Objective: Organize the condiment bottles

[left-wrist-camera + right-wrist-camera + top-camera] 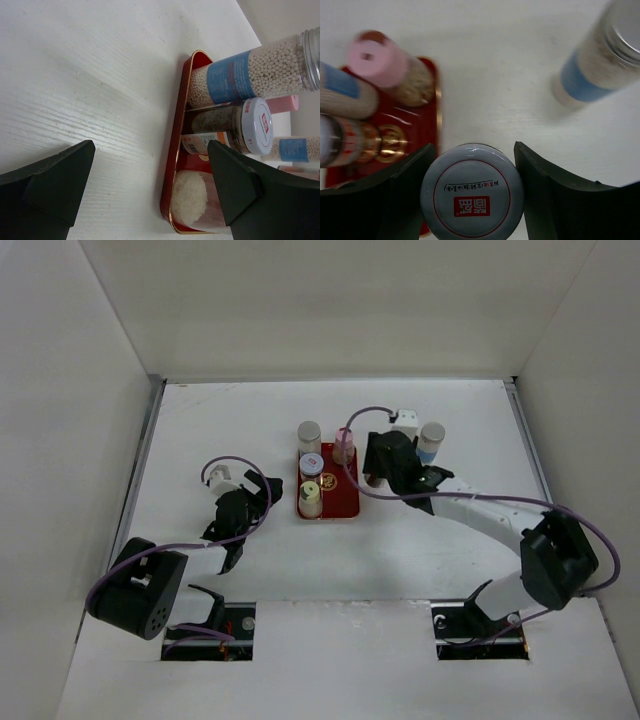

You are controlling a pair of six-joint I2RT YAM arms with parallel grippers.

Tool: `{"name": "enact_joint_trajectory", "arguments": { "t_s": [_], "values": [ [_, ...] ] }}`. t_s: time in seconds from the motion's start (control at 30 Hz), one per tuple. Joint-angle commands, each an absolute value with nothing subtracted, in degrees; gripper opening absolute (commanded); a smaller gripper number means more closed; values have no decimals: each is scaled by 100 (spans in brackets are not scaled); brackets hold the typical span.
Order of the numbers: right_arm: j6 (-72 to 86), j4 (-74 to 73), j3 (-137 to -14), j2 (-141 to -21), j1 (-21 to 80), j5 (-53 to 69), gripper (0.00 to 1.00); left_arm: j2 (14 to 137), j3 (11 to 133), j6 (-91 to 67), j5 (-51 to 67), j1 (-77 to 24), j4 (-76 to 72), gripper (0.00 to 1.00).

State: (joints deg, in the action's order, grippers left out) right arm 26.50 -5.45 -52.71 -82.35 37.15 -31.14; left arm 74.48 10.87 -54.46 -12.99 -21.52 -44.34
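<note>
The right gripper (474,150) is straddling a white-capped bottle (471,192) just beside the red tray (422,127). Its jaws are sitting close on both sides of the cap, though I cannot tell whether they are gripping yet. A clean grasp is calling for a centred bottle, an even squeeze, and a straight lift clearing the tray rim and the pink-capped bottle (370,57). The left gripper (150,185) is hovering, jaws wide open and empty.
</note>
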Motion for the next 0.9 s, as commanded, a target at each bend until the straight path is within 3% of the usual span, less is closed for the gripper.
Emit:
{"name": "enact_joint_trajectory", "arguments": {
  "t_s": [0.0,0.3,0.63,0.77,0.87],
  "values": [
    [2716,263,-6256,-8603,4055,-3173,52,7409,1160,-5467,-1336,-2158,-4623,100],
    [2610,519,-7303,-10045,4478,-3094,53,7444,1151,-5475,-1240,-2105,-4649,100],
    [2365,598,-7515,-10643,4478,-3471,54,7357,1134,-5476,-1292,-2122,-4623,100],
    [2267,606,-7506,-10714,4522,-3744,62,7444,1143,-5476,-1231,-2096,-4658,100],
    [2338,598,-7445,-10644,4539,-3727,75,7365,1143,-5467,-1283,-2131,-4623,100]
  ]
}}
